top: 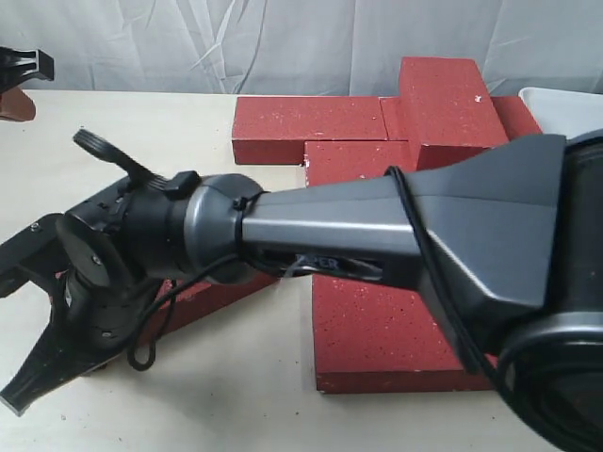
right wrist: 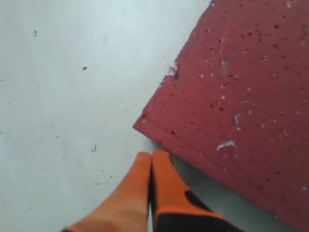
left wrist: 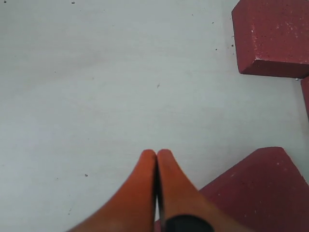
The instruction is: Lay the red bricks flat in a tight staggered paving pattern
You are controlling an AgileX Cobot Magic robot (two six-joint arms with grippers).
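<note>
Red bricks lie in a row at the back [top: 306,127], with one brick [top: 443,99] stacked on top of them. More bricks lie flat in front [top: 377,330]. Another brick [top: 212,292] pokes out from under my right arm, which reaches across to the left. In the right wrist view my right gripper [right wrist: 151,154] is shut and empty, its tips right beside a brick's [right wrist: 241,96] edge near a corner. My left gripper [left wrist: 157,152] is also shut and empty over bare table, with one brick [left wrist: 256,193] beside it and another [left wrist: 273,36] further off.
A white tray [top: 565,104] stands at the back right behind the bricks. The right arm's grey body [top: 396,226] hides the middle of the brick group. A white curtain hangs behind the pale table [top: 141,122].
</note>
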